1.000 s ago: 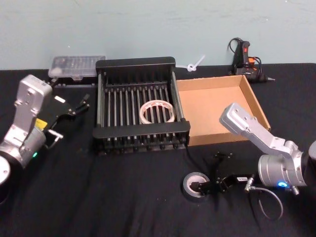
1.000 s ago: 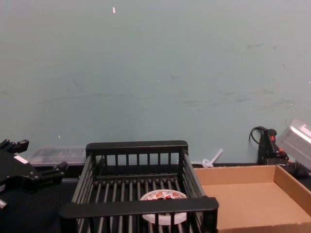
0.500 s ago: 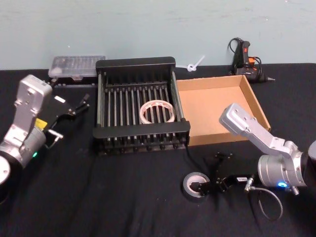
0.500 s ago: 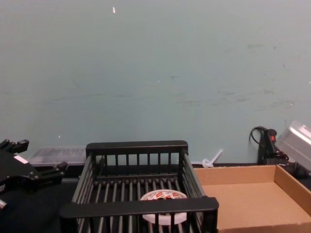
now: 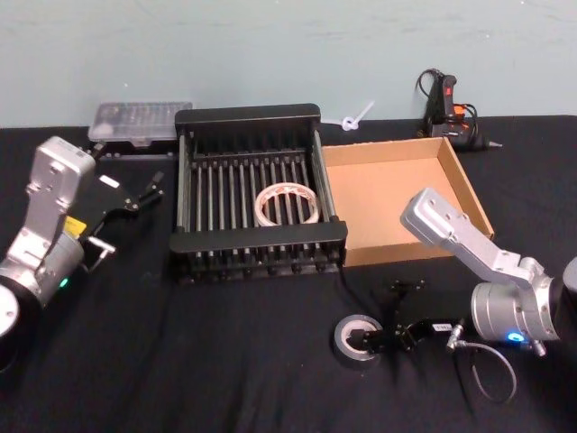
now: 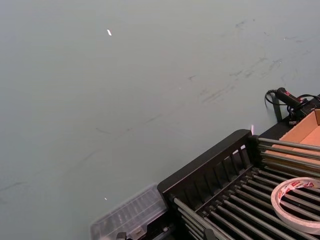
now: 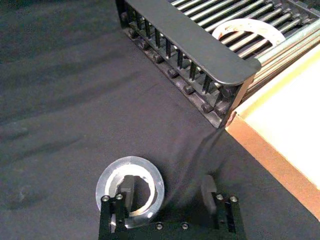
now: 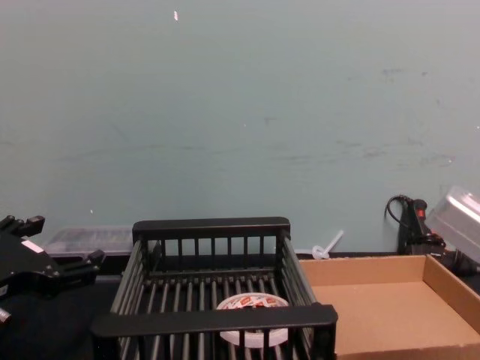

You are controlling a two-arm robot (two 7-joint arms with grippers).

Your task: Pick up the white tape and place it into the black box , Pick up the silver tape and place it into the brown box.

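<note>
- The silver tape point(image 5: 356, 341) lies flat on the black cloth point(image 5: 225, 361) in front of the 2 boxes, right at the right gripper point(image 7: 167, 194).
- The right gripper's 2 fingers are spread: 1 finger point(image 7: 126, 190) sits inside the roll's hollow centre, the other stands outside the ring, just beside it, so that side of the ring lies between them without being pinched.
- The roll is a low grey-silver ring with a smooth, pale top face and a white core, resting on soft, slightly wrinkled fabric.
- The black box point(image 5: 248, 117) is a slatted plastic crate with barred walls, a floor of parallel bars and thick, rounded rims.
- The white tape point(image 5: 288, 204) lies flat on the crate's bars, toward its right half; it is a thin white ring, and the chest view shows red markings on it.
- The brown box point(image 5: 469, 189) is shallow plain cardboard with low walls, touching the crate's right side; nothing is inside it.
- The left gripper point(image 5: 135, 194) hangs left of the crate, well apart from both rolls, with its fingers spread and nothing between them.
</note>
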